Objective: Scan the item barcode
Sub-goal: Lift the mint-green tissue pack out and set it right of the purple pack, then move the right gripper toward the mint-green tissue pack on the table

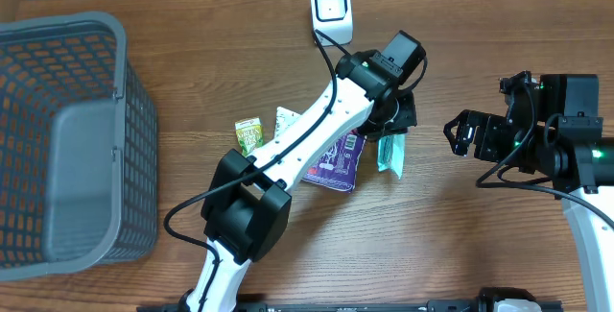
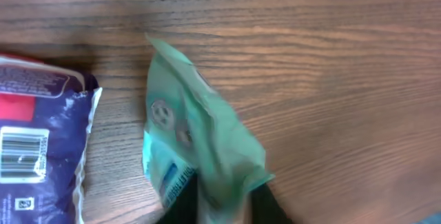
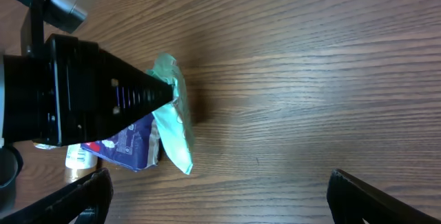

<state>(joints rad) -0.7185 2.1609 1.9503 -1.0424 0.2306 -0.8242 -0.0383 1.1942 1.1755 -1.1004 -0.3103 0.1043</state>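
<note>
Where the overhead view begins at far left, a grey mesh basket stands on the wooden table. Right of it, near table centre, lie a small green packet and a white packet, side by side, partly under the left arm. Next comes a purple packet, flat on the wood; the left wrist view shows a barcode on its upward face. Scanner: white, at the far edge of the table, above the purple packet in the overhead picture and well apart from it.

Left gripper: reached out past the purple packet, just right of it. Teal pouch sits with one end between its fingers; the left wrist view shows a dark finger against each side of that end. Recorded as opening. How firmly it still holds the pouch cannot be told. The pouch hangs above the table just beside the purple packet, short of the scanner. The right wrist view shows the same pouch at the tip of the left gripper.

Right gripper: at right, well apart from the pouch, facing it. Jaws spread wide, nothing between them.
</note>
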